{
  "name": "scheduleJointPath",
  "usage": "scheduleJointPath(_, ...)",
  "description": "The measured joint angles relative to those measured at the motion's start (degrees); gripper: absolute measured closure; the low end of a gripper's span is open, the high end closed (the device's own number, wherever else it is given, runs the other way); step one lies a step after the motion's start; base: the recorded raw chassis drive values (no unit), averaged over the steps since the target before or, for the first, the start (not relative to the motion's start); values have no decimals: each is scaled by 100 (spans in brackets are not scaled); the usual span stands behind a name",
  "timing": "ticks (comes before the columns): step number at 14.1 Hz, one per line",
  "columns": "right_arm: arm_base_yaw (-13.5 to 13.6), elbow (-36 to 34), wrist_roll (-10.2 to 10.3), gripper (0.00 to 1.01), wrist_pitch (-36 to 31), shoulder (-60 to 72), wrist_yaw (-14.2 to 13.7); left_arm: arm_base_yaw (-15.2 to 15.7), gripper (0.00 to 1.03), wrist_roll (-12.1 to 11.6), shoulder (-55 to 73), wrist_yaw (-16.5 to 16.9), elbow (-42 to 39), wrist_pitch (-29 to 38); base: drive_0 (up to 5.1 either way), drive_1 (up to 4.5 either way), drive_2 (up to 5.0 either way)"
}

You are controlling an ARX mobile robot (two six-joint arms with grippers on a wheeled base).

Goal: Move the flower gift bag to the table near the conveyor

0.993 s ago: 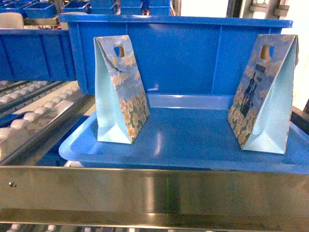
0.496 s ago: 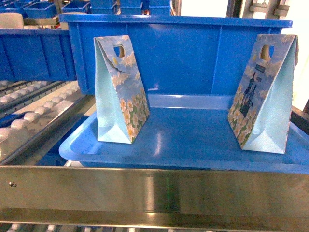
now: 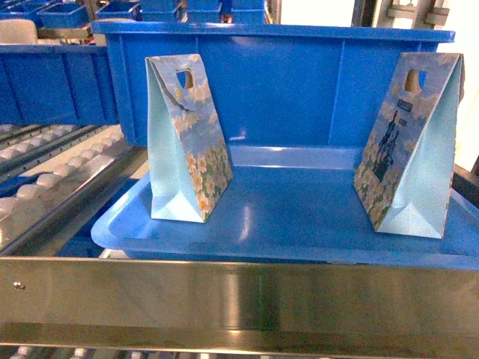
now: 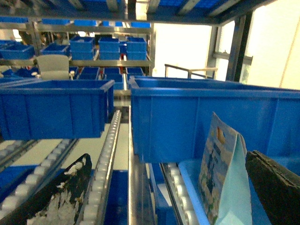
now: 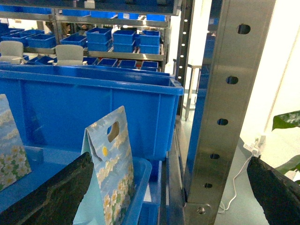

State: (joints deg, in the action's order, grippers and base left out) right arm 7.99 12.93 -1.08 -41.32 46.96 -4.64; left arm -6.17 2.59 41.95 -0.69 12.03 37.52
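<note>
Nothing has shifted over the last second: the flower gift bag stands upright on the blue tray, and my left gripper and right gripper hang spread wide, so I judge the pick unstarted.

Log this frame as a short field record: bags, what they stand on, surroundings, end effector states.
bags: two upright paper gift bags, the flower gift bag at left, a second gift bag with a dark figure print at right
support: both stand on a blue tray, apart from each other
behind: large blue bin
left of tray: conveyor roller lanes
foreground: steel rail
left end effector: open, empty
right end effector: open, empty
task status: bag not yet grasped
</note>
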Motion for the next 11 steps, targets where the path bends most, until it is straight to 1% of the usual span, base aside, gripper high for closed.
scheduleJointPath(3,-11,-17,-50,3,-24,-61,-33,-11,5,0,-11,-22,-13,-4,0,0,0)
scheduleJointPath(4,92,44,-90,3,153,-4,-26,-11,5,0,-7,-24,-13,-15,0,0,0)
scheduleJointPath(5,219,186,-155,3,179,151,-33,-11,5,0,-7,-22,-13,-13,0,0,0)
scheduleJointPath(6,341,437,-168,3,186,350,-37,-11,5,0,-7,-22,-13,-11,0,0,0)
scheduleJointPath(7,435,664,-192,3,31,597,-81,-11,5,0,-7,-22,-13,-15,0,0,0)
scheduleJointPath(9,553,1064,-203,3,-122,1200,-96,-11,5,0,-7,-22,-13,-13,0,0,0)
scheduleJointPath(11,553,1464,-199,3,-192,1873,-94,-11,5,0,-7,-22,-13,-13,0,0,0)
